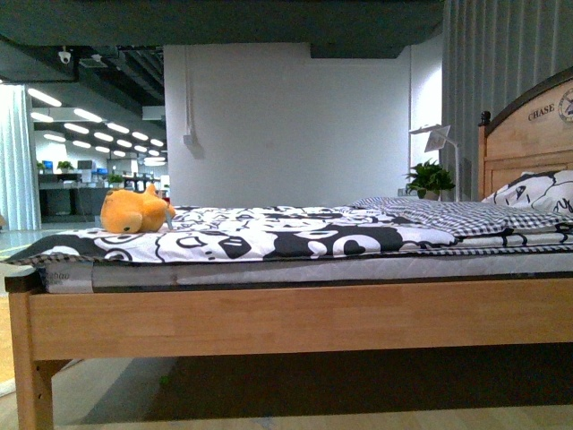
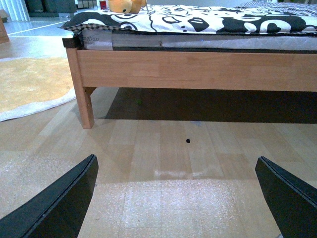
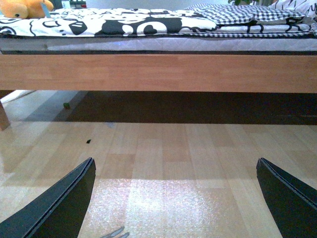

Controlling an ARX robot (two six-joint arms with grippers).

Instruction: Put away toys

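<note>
An orange-yellow plush toy (image 1: 134, 211) lies on the black-and-white patterned bedspread near the bed's left end. It also shows at the edge of the left wrist view (image 2: 127, 6) and of the right wrist view (image 3: 25, 8). My left gripper (image 2: 176, 198) is open and empty, low above the wooden floor in front of the bed. My right gripper (image 3: 176, 198) is open and empty, also low above the floor. Both are well short of the toy. Neither arm shows in the front view.
The wooden bed frame (image 1: 295, 318) spans the view, with a leg (image 2: 85, 101) at its left corner and dark space beneath. A headboard (image 1: 528, 130) and pillow (image 1: 537, 190) are at the right. A round yellow rug (image 2: 29, 84) lies left of the bed.
</note>
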